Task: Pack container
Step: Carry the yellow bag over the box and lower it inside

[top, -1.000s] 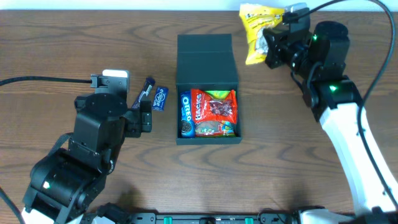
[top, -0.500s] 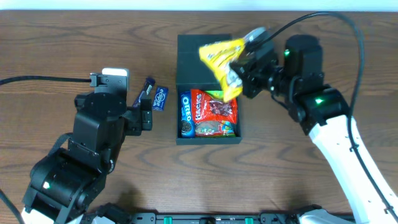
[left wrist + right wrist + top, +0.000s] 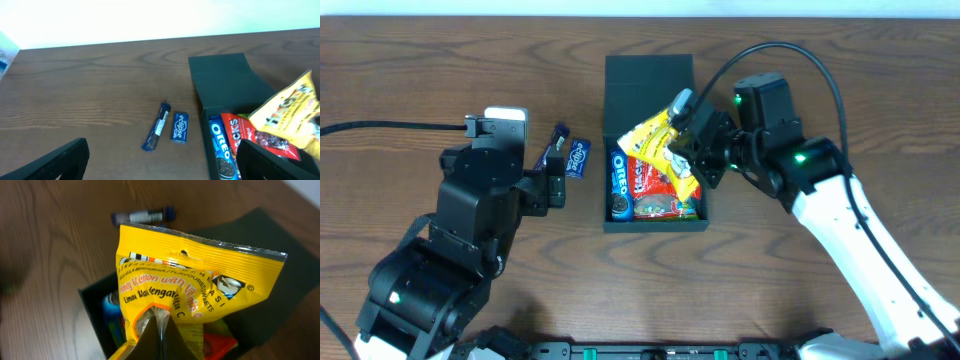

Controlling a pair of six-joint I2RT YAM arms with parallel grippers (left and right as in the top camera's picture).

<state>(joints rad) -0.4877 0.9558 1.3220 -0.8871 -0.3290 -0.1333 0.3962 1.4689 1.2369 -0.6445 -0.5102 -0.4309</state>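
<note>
At the left, the left gripper [image 3: 554,180] is seen with its jaws spread wide and nothing between them; it is pointed toward the far side, over the table [image 3: 840,60]. Just beyond it, on the far side, a thin blue stick pack [image 3: 554,142] is laid on the wood. A small blue Eclipse pack [image 3: 579,158] is laid just beside it on the right; whether the two touch cannot be told. Both are outside the container [image 3: 648,88], near its left wall.

The container is set at the middle of the table, between the two arms. Its lid is folded back flat on the far side, so the compartment is open. Inside, an Oreo pack [image 3: 618,184] is stood along the left wall, and a red packet [image 3: 652,182] is laid to its right.

A yellow bag [image 3: 658,145] is held tilted over the far right part of the compartment, so that part of the red packet is covered from above. Whether the bag touches the contents cannot be told. It is pinched by the right gripper [image 3: 692,150], whose jaws are clamped tight on it. In the right wrist view the fingers [image 3: 147,345] are seen pressed together on the bag's body. The right arm is reached in from the near right.
</note>
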